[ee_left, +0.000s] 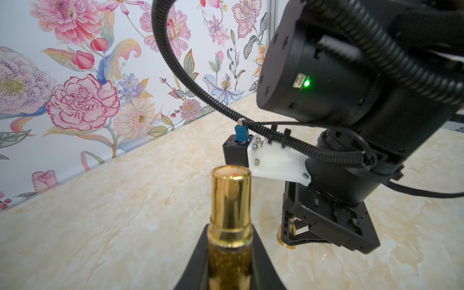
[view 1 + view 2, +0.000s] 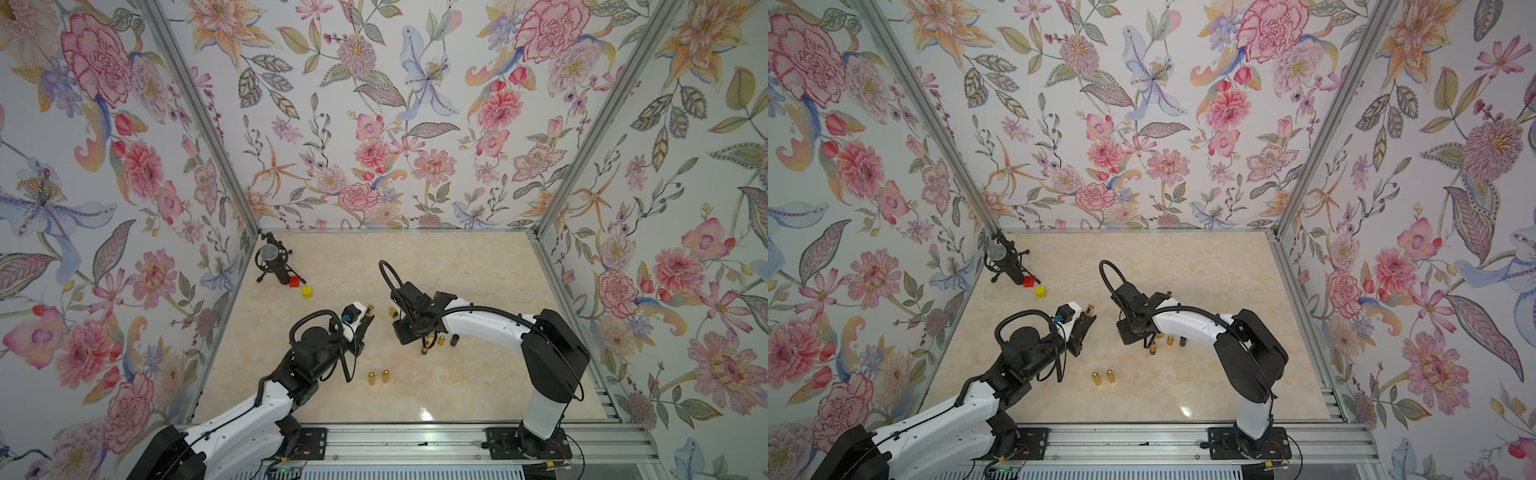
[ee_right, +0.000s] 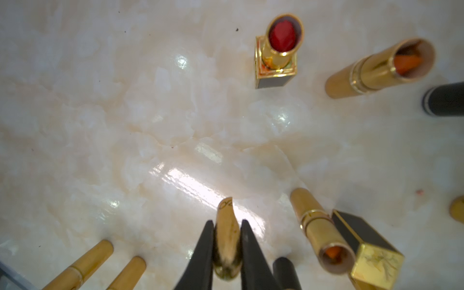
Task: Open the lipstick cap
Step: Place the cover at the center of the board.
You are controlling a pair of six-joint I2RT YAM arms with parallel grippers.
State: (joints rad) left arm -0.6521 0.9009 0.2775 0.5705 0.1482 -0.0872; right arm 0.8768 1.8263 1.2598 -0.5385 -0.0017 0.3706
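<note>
The lipstick (image 1: 231, 195), gold and uncapped, juts from the left claw (image 1: 229, 231), which is clamped on its base above the worktop (image 2: 457, 270). Well apart from it, the right claw (image 3: 227, 222) pinches the gold cap (image 3: 227, 241) low over the worktop, near an open red lipstick (image 3: 278, 50).

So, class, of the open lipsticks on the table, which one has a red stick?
The lipstick with the square black base. The other two, one round gold tube and another, hold orange sticks instead.

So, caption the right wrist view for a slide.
Right tool grips a gold cap over marble table, opened lipsticks nearby.
</note>
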